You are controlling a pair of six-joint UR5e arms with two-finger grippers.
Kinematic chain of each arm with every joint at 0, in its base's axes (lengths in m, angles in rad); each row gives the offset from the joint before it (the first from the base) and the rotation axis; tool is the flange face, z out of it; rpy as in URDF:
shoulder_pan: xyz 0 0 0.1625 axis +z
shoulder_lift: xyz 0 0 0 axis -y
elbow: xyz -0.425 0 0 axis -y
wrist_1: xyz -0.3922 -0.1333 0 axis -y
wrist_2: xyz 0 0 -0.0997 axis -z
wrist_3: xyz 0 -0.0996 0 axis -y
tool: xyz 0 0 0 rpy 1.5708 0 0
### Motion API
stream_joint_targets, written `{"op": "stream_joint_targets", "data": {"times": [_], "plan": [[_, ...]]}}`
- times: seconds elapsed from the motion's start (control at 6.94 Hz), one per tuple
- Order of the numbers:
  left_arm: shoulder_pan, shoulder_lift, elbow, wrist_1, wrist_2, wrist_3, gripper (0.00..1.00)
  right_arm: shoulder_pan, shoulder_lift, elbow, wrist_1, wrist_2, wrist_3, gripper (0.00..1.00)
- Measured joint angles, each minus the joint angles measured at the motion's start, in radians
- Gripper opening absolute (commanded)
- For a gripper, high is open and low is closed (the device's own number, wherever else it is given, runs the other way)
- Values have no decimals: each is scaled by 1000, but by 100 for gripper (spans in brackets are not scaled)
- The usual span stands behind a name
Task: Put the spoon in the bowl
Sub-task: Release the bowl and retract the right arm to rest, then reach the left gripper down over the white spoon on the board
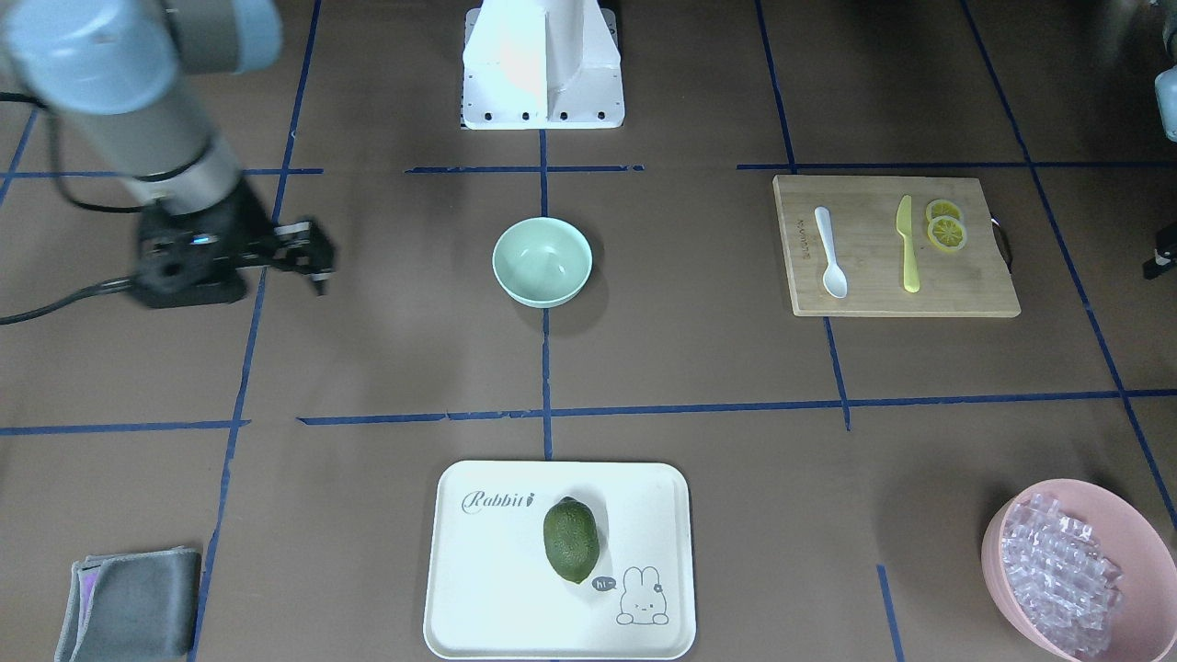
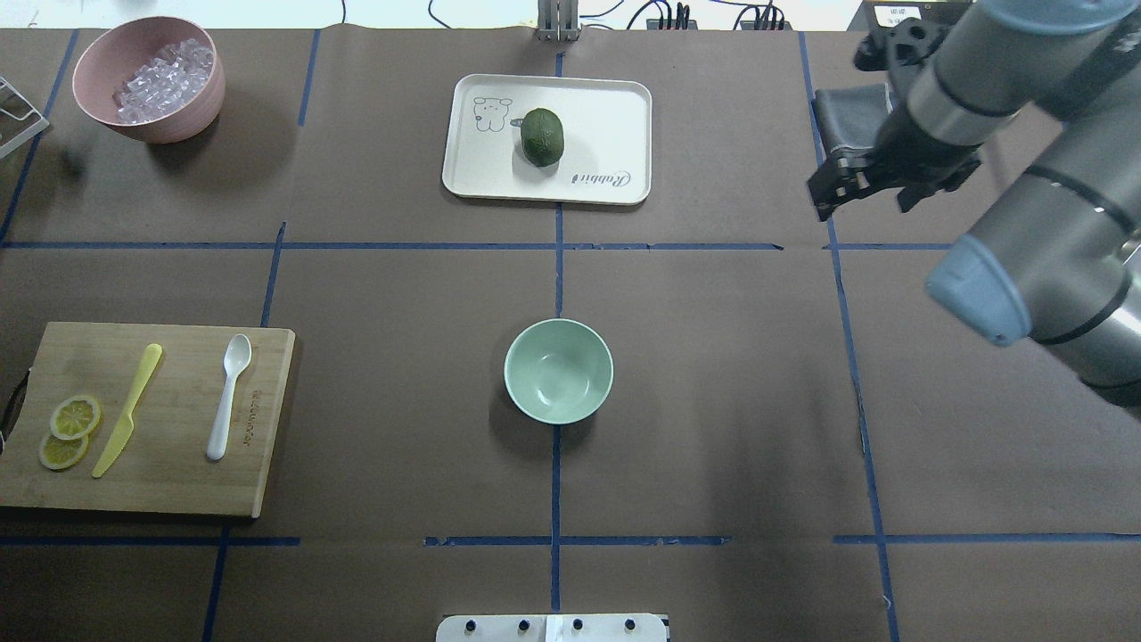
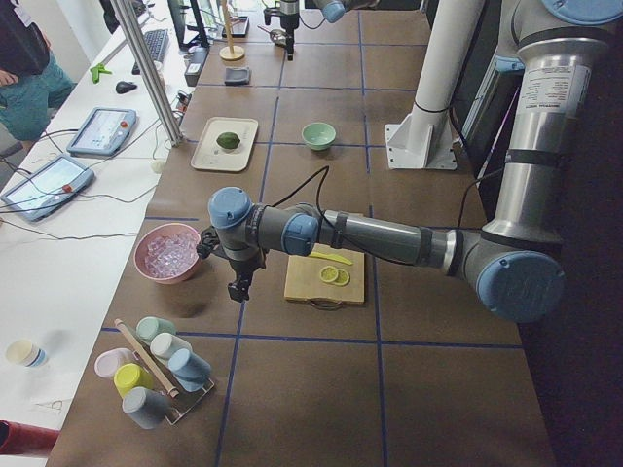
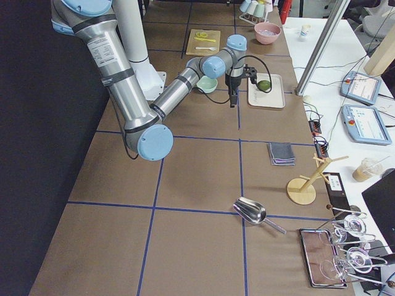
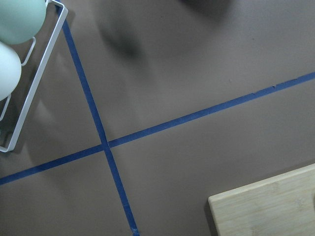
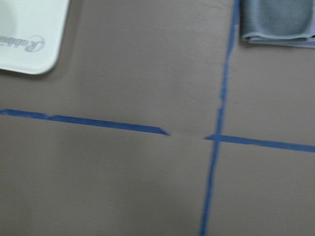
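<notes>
Worktop: brown, matte, cut into large squares by blue tape lines.
Room: a white side bench runs along the far edge, with tablets and cables on it.
Cutting board: bamboo, on the robot's left half. It carries the spoon, a yellow knife and lemon slices.
Tray: cream, with a green fruit on it.
Bowl: mint green, upright at the worktop's centre.
Spoon: white, flat on the board's inner side, parallel to the knife.
Right gripper: fingers look parted with nothing between them. It is on the bowl's other side, well apart from the spoon.
Left gripper: points down over bare worktop just off the board's outer corner. I cannot tell how far it is parted.
</notes>
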Motion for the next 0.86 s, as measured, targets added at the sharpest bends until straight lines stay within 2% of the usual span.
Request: {"op": "stream_joint_targets", "data": {"times": [0.14,0.43,0.58,0.86], "plan": [[5,-1,-5,0,1,-9,100,118,-91,0,-10,51,-221,100],[50,-2,-45,-1,7,-113,100,329,-288,-8,-15,94,-640,100],[82,-2,-70,-1,9,-176,100,405,-384,-6,-11,98,-773,100],[180,5,-158,-11,12,-380,100,480,-496,-7,7,96,-867,100]]}}
